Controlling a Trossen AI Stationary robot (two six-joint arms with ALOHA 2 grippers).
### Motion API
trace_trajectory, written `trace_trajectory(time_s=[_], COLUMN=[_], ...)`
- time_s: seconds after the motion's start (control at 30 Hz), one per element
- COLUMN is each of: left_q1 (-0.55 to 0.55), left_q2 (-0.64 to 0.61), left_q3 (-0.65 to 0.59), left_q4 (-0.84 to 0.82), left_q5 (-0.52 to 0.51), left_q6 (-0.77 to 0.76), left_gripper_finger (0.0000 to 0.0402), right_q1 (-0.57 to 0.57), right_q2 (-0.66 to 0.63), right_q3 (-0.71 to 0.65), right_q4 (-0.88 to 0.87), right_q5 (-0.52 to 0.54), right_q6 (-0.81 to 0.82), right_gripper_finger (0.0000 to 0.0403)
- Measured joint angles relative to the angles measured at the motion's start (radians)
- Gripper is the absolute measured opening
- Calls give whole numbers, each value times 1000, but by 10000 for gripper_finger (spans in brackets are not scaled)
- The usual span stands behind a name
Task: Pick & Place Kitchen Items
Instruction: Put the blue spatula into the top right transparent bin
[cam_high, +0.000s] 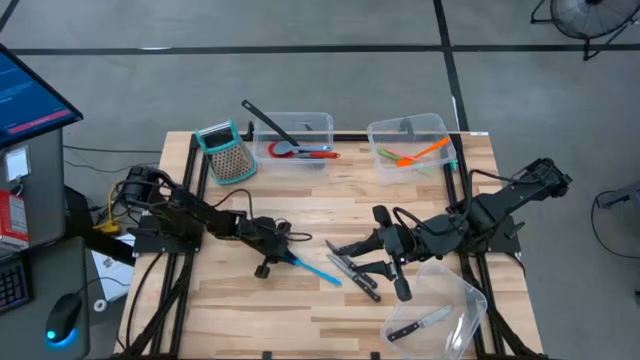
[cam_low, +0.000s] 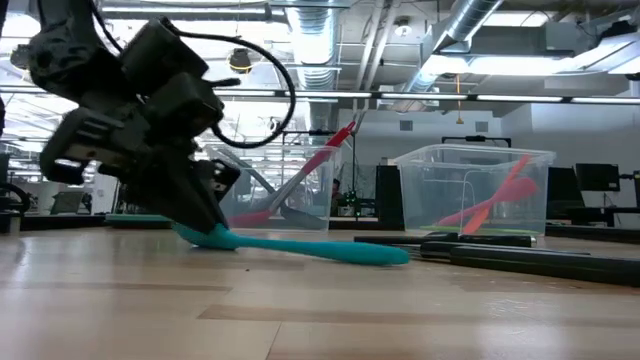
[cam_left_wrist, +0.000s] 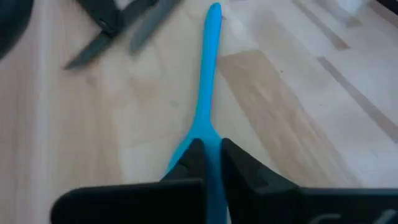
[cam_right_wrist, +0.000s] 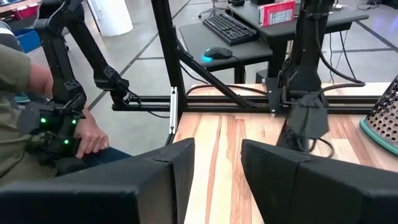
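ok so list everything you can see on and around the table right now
blue spatula: one, light blue, mid table, clamped at its broad end
knives: a few, black handles, loose on the wood by the right arm
knife in tipped bin: one, black handle, front right
clear bins: three; two upright at the back, one tipped on its side front right
red-headed spatula: one, back left bin, with a black ladle
orange spatula: one, back right bin, with a green utensil
grater: one, teal frame, back left
person: one, seated beyond the table, right wrist view
left pincer: shut on the blue spatula
right pincer: over the loose knives, fingers apart, holding nothing visible
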Motion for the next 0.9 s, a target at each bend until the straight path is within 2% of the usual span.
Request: trace_trajectory(time_s=[0.23, 0.43, 0.53, 0.7, 0.9], left_q1=[28, 30, 29, 30, 14], left_q2=[-154, -148, -148, -198, -233], left_q3=[-2, -1, -4, -2, -1], left_q4=[-55, -75, -80, -73, -86], left_q5=[-75, -83, -98, -68, -18], left_q6=[-6, 6, 28, 96, 133], left_gripper_finger=[5, 1, 13, 58, 149], right_q1=[0, 3, 3, 3, 3], right_q2=[0, 0, 0, 0, 0], right_q3=[0, 0, 0, 0, 0], right_q4=[2, 7, 7, 6, 6], right_q5=[0, 0, 0, 0, 0], right_q6=[0, 0, 0, 1, 0], right_gripper_finger=[129, 129, 129, 129, 129])
